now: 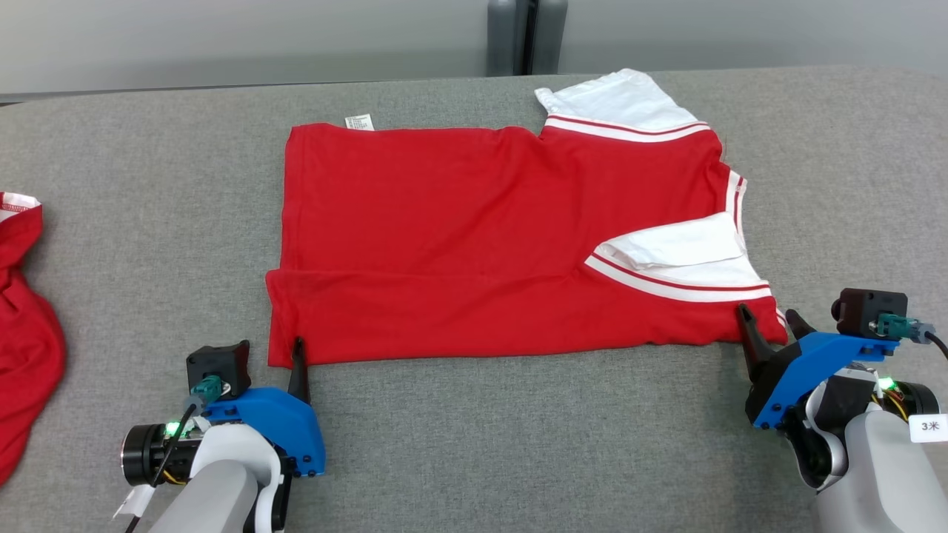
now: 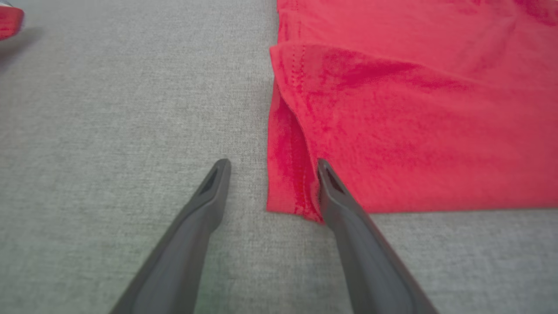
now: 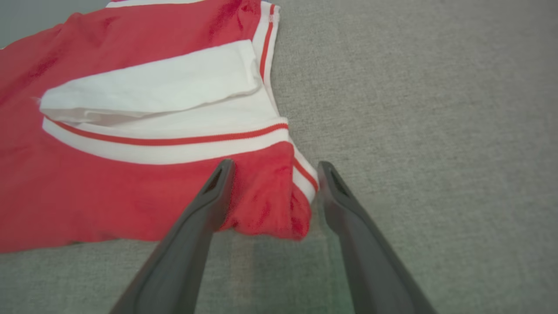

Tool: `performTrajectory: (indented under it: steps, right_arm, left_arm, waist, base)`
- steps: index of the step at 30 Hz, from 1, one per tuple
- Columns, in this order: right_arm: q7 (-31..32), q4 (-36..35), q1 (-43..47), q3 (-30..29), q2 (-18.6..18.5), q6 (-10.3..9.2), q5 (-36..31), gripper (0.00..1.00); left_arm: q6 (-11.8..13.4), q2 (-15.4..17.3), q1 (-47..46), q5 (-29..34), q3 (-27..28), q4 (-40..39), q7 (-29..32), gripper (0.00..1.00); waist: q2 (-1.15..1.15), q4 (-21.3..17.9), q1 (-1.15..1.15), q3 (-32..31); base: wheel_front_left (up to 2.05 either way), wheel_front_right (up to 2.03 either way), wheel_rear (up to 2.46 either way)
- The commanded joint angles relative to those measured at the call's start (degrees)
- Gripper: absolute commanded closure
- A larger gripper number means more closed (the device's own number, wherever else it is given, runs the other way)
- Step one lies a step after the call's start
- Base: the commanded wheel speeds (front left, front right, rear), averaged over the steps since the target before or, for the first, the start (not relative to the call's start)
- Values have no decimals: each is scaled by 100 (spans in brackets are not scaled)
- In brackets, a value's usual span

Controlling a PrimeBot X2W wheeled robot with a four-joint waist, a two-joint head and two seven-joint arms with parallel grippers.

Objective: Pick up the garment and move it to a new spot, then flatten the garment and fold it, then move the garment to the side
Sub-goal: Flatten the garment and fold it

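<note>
While both claws stand spread wide and clamp nothing, the red T-shirt (image 1: 481, 244) lies flat in the middle of the head view, on the grey fabric-covered table (image 1: 474, 444). Its hem faces the left of the frame and its shoulders the right. One white sleeve (image 1: 622, 100) with red stripes sticks out at the upper right. The other white sleeve (image 1: 685, 252) is folded in over the red body at the right. Along the shirt's lower edge a band of cloth is doubled over. A small white label (image 1: 359, 122) peeks out at the top edge.

At the lower left of the head view, the left gripper (image 1: 292, 355) sits at the shirt's lower-left corner. In the left wrist view that corner lies between the two dark fingers (image 2: 205, 209). The finger on the right of that frame touches the folded edge, and the other is over bare table.

At the lower right of the head view, the right gripper (image 1: 766, 311) points at the shirt's lower-right corner. In the right wrist view the red corner with its striped trim lies between the open fingers (image 3: 348, 218). The finger on the left of that frame overlaps the cloth, and the other is just beside the trim.

A second red garment (image 1: 22, 333) lies bunched at the left edge of the head view, well apart from the shirt.
</note>
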Motion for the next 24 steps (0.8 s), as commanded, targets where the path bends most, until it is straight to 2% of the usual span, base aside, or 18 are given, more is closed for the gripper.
performTrajectory:
  steps: [1,6,7,9,10,11,12,13,18,24]
  right_arm:
    - [-44,110,-88,-31,-17,3,15,0]
    - [-16,375,-142,-39,-15,3,80,0]
    - [12,426,-144,-34,-14,3,138,12]
    - [106,575,-145,12,-3,3,269,59]
    - [134,645,-146,41,0,3,331,78]
    - [165,694,-149,63,6,3,370,100]
    - [189,743,-157,101,16,3,385,100]
    - [194,775,-162,120,18,3,405,100]
    - [104,718,-101,69,6,1,427,100]
    - [102,305,170,-13,-17,2,483,100]
  left_arm:
    - [-42,16,-99,-46,42,73,-9,0]
    - [-184,-18,-117,-164,36,185,76,0]
    - [-205,-32,-116,-200,55,198,83,0]
    - [-322,-63,-83,-329,61,226,167,0]
    - [-393,-87,-56,-425,90,230,194,9]
    - [-460,-106,-25,-517,129,236,229,34]
    - [-534,-126,7,-606,173,236,249,75]
    - [-612,-149,39,-714,218,227,266,100]
    - [-832,-119,199,-1037,400,143,256,100]
    - [-831,81,536,-1128,468,-263,205,100]
  waist:
    - [0,29,0,32]
    - [0,49,0,75]
    - [0,47,0,82]
    - [0,39,0,93]
    - [0,34,0,97]
    - [0,30,0,98]
    - [0,26,0,98]
    - [0,23,0,93]
    - [0,18,0,-21]
    - [0,26,0,-322]
  base:
    - [0,0,0]
    - [0,0,0]
    - [0,0,0]
    - [0,0,0]
    - [0,0,0]
    - [0,0,0]
    - [0,0,0]
    - [0,0,0]
    - [0,0,0]
    - [0,0,0]
